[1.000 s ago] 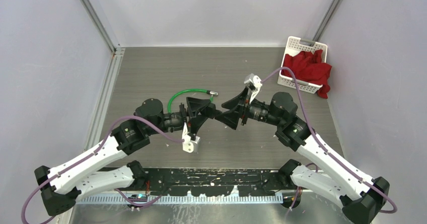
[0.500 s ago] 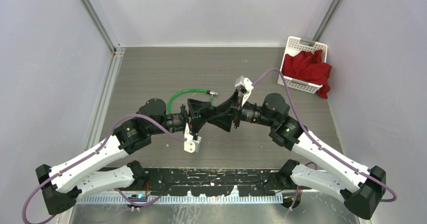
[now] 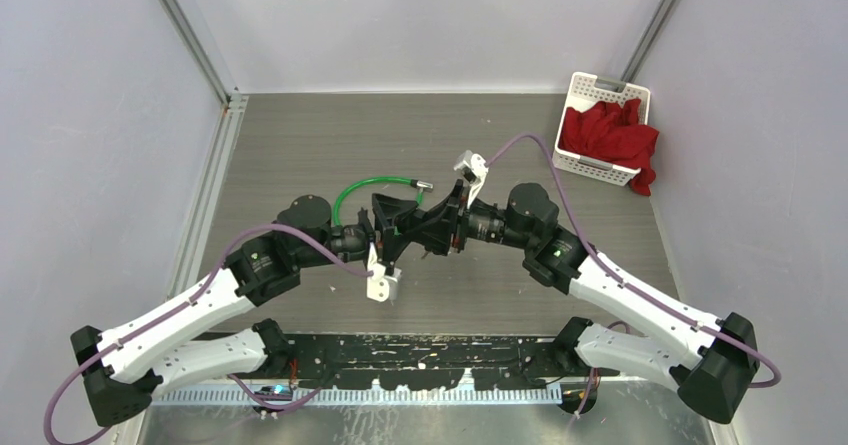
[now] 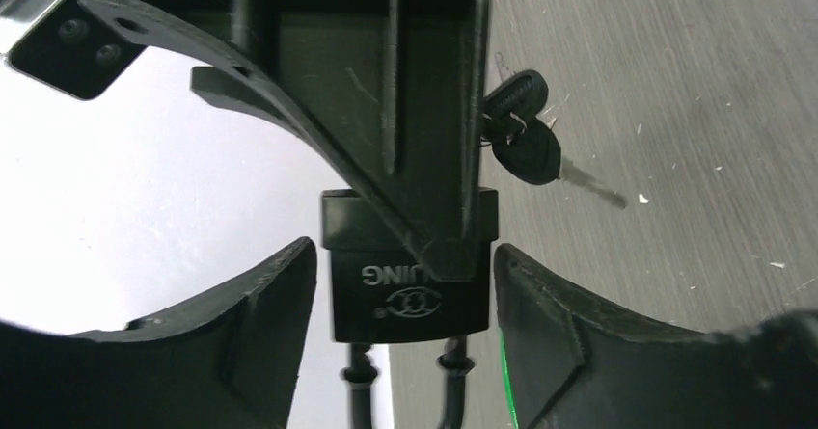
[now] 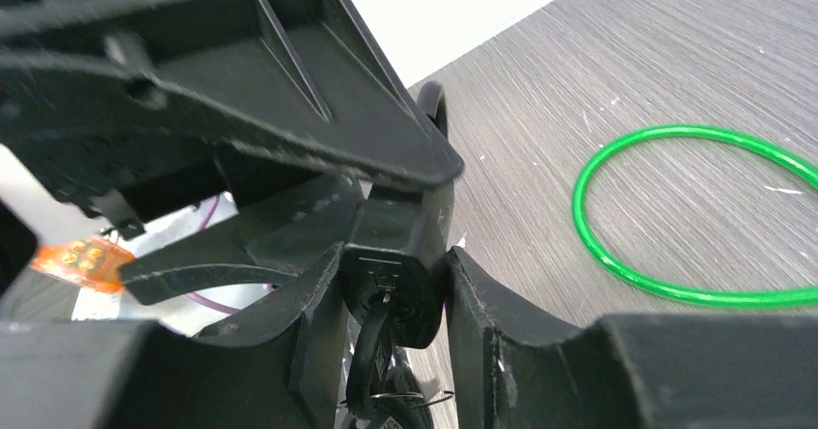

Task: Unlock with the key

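Grey table (image 3: pixel 300 145), walled on three sides, with open room all round. From above, both arms meet mid-table by the green cable (image 3: pixel 352 187). In the left wrist view, the left gripper (image 4: pixel 405 254) is opening around the lock (image 4: pixel 410 289). In the right wrist view, the right gripper (image 5: pixel 395 284), half closed, straddles the key in the keyhole; I cannot tell if it touches. Likely next: pinch the key, then twist.

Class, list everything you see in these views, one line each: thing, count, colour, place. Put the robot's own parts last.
table: one, grey, under everything.
basket: one, white, far right corner.
cloth: one, red, in the basket, draped over its rim.
cable loop: one, green, on the table, centre.
lock: one, black, centre.
keys: two, black-headed, ringed together beside the lock.
left hand: one, black, opening around the lock.
right hand: one, black, straddling the key in the keyhole, contact unclear.
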`<state>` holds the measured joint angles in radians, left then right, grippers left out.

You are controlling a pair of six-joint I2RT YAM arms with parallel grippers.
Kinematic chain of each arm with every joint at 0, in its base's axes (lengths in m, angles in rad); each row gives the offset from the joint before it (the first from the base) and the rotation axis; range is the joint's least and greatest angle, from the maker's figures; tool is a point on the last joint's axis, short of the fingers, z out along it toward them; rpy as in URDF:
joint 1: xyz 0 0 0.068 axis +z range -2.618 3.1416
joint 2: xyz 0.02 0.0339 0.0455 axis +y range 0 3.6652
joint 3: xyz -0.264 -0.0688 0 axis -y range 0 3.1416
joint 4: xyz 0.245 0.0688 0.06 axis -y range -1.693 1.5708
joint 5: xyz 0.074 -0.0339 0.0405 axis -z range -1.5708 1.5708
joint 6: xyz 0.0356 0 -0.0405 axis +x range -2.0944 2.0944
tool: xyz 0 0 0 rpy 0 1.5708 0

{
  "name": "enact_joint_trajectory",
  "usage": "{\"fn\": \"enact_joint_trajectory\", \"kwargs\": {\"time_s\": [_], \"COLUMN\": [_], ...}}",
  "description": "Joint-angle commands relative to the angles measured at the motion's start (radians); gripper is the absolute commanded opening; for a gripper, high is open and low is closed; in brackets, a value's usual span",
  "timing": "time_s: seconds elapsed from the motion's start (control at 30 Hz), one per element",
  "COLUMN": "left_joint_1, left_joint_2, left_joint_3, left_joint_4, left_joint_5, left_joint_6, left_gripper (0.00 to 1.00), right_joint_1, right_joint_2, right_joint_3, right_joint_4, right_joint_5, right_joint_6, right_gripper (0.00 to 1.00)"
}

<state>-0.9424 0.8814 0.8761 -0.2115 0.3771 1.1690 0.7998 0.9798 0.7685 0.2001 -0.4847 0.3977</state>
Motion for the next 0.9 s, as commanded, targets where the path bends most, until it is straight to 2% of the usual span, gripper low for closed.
{"fn": "enact_joint_trajectory", "kwargs": {"time_s": [0.0, 0.1, 0.23, 0.33, 0.57, 0.73, 0.87], "left_joint_1": [-0.005, -0.003, 0.007, 0.008, 0.008, 0.009, 0.01], "left_joint_2": [-0.005, 0.011, -0.001, 0.008, 0.054, 0.075, 0.098], "left_joint_3": [0.111, 0.174, 0.195, 0.212, 0.263, 0.237, 0.238], "left_joint_4": [-0.049, -0.172, -0.326, -0.436, -0.564, -0.489, -0.451], "left_joint_5": [-0.039, -0.124, -0.113, -0.061, -0.009, -0.077, -0.094], "left_joint_6": [-0.109, -0.258, -0.352, -0.36, -0.359, -0.367, -0.376], "left_gripper": [0.73, 0.78, 0.78, 0.76, 0.7, 0.62, 0.62], "right_joint_1": [0.0, -0.008, -0.012, -0.012, -0.013, -0.012, -0.012], "right_joint_2": [-0.064, -0.097, -0.139, -0.133, -0.118, -0.102, -0.091], "right_joint_3": [0.012, 0.002, -0.026, -0.017, 0.014, 0.006, 0.002], "right_joint_4": [0.007, -0.056, -0.094, -0.102, -0.105, -0.067, -0.043], "right_joint_5": [0.064, 0.065, 0.061, 0.037, 0.005, -0.04, -0.057], "right_joint_6": [-0.036, -0.077, -0.099, -0.093, -0.071, -0.022, 0.001], "right_gripper": [0.01, 0.01, 0.01, 0.01, 0.01, 0.01, 0.01]}}
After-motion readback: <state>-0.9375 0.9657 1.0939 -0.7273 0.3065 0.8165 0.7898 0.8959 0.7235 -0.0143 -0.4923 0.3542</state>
